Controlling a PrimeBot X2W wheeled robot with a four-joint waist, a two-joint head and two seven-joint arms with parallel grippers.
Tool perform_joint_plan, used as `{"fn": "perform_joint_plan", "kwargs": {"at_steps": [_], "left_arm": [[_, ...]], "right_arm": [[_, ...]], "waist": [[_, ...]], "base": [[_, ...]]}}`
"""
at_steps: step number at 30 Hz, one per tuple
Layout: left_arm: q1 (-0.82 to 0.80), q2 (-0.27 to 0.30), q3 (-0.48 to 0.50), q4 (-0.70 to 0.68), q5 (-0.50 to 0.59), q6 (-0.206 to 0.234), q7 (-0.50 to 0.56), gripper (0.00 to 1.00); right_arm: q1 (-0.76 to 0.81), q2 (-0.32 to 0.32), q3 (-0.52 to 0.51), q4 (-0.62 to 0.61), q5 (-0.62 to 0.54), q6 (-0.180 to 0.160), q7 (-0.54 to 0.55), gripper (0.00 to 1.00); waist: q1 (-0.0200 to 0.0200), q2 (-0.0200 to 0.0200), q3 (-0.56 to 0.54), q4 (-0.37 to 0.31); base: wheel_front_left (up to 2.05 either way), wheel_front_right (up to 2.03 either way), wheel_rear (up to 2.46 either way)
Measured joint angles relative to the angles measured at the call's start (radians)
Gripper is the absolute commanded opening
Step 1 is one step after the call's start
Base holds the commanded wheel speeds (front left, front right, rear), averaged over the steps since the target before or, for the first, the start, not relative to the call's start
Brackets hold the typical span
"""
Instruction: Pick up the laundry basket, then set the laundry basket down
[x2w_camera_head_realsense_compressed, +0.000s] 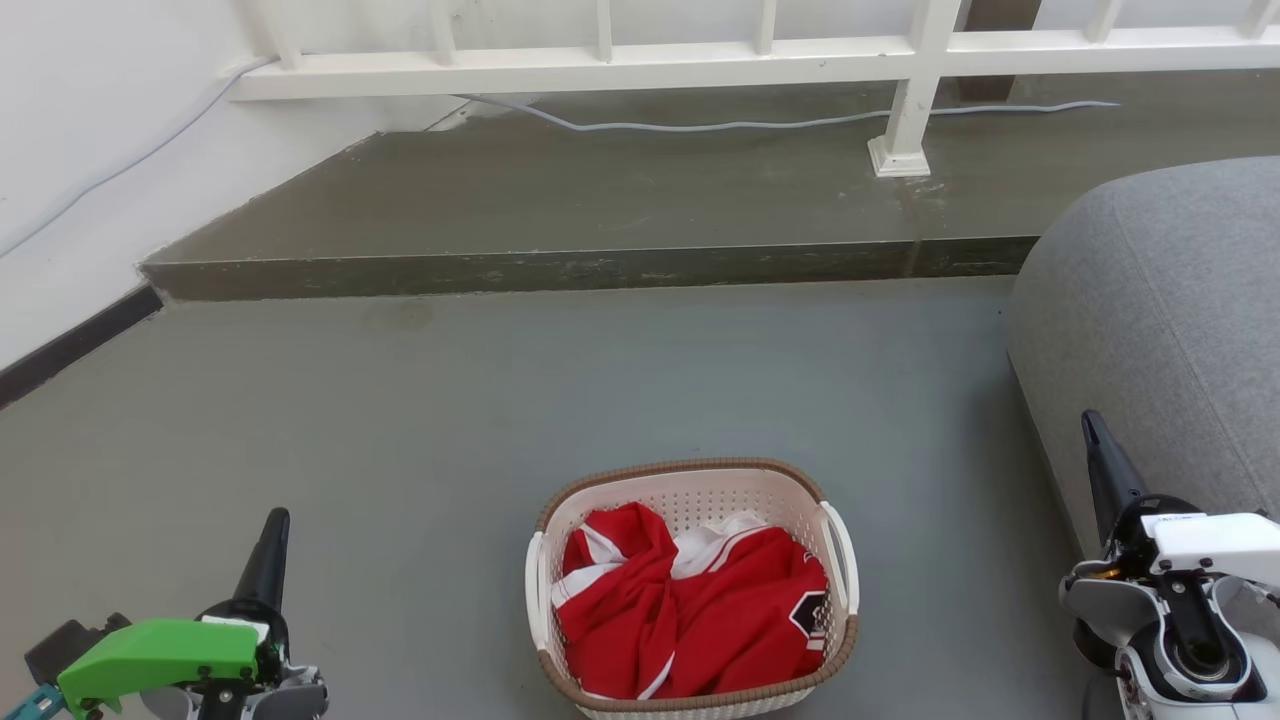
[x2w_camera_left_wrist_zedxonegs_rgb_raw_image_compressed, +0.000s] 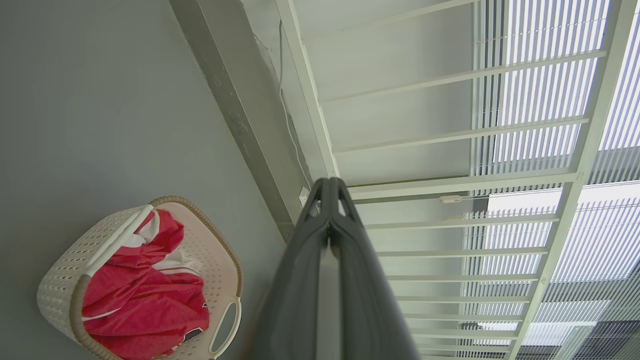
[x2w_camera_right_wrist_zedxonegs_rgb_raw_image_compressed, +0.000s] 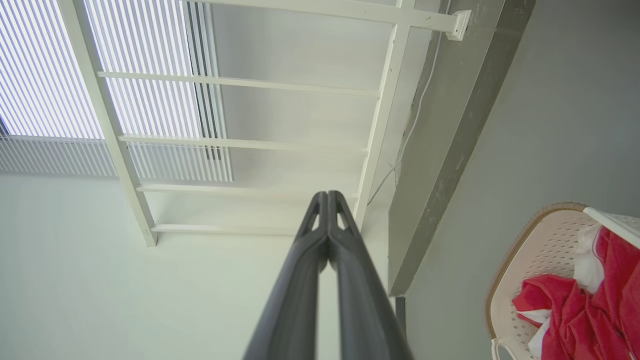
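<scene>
Laundry basket (x2w_camera_head_realsense_compressed: 700, 497): stands upright on the grey floor (x2w_camera_head_realsense_compressed: 400, 430), on the open part well short of the raised concrete step (x2w_camera_head_realsense_compressed: 600, 190) that bounds the floor's far edge. Its brown rim faces up. One white handle (x2w_camera_head_realsense_compressed: 537, 590) is on its left side and the other (x2w_camera_head_realsense_compressed: 842, 560) on its right. A crumpled red-and-white garment (x2w_camera_head_realsense_compressed: 700, 620) lies inside, filling most of the bottom.

Left gripper (x2w_camera_head_realsense_compressed: 272, 545): low at the robot's left, fingers pointing toward the step, well apart from the basket. In the left wrist view, the left gripper (x2w_camera_left_wrist_zedxonegs_rgb_raw_image_compressed: 328, 186) has both dark fingers pressed together along the tips, with nothing between them. The basket (x2w_camera_left_wrist_zedxonegs_rgb_raw_image_compressed: 65, 280) and the garment (x2w_camera_left_wrist_zedxonegs_rgb_raw_image_compressed: 145, 300) sit off to the side of that view.

Right gripper (x2w_camera_head_realsense_compressed: 1100, 455): low at the robot's right, just beside the grey upholstered seat (x2w_camera_head_realsense_compressed: 1170, 320), also well apart from the basket. In the right wrist view, the right gripper (x2w_camera_right_wrist_zedxonegs_rgb_raw_image_compressed: 327, 196) has its tips meeting and holds nothing. The basket wall (x2w_camera_right_wrist_zedxonegs_rgb_raw_image_compressed: 540, 240) and the garment (x2w_camera_right_wrist_zedxonegs_rgb_raw_image_compressed: 600, 310) sit at the lower right corner of that view.

The basket lies between the two grippers, touched by neither.

A white railing (x2w_camera_head_realsense_compressed: 700, 60) stands on the step. A pale cable (x2w_camera_head_realsense_compressed: 700, 125) runs along the step beneath it.
</scene>
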Motion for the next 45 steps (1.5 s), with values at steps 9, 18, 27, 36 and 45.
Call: {"fn": "perform_joint_plan", "kwargs": {"at_steps": [9,18,27,36,45], "left_arm": [[-0.021,0.0,0.018,0.023,-0.122,-0.019,0.019,0.0],[-0.034,0.0,0.026,0.028,-0.137,-0.026,0.026,0.0],[-0.035,0.0,0.028,0.032,-0.137,-0.027,0.026,0.0],[-0.035,0.0,0.029,0.037,-0.137,-0.027,0.027,0.0],[-0.035,0.0,0.03,0.043,-0.137,-0.027,0.027,0.0]], "right_arm": [[-0.009,0.012,-0.034,0.012,0.111,0.026,0.028,0.0],[-0.018,0.015,-0.041,0.015,0.129,0.026,0.033,0.0],[-0.018,0.015,-0.042,0.017,0.129,0.026,0.033,0.0],[-0.018,0.015,-0.043,0.019,0.129,0.026,0.034,0.0],[-0.018,0.015,-0.044,0.022,0.129,0.026,0.035,0.0]], "waist": [[0.0,0.0,-0.001,0.004],[0.0,0.0,-0.001,0.004],[0.0,0.0,-0.001,0.004],[0.0,0.0,-0.001,0.004],[0.0,0.0,-0.002,0.004]], "base": [[0.0,0.0,0.0],[0.0,0.0,0.0],[0.0,0.0,0.0],[0.0,0.0,0.0],[0.0,0.0,0.0]]}}
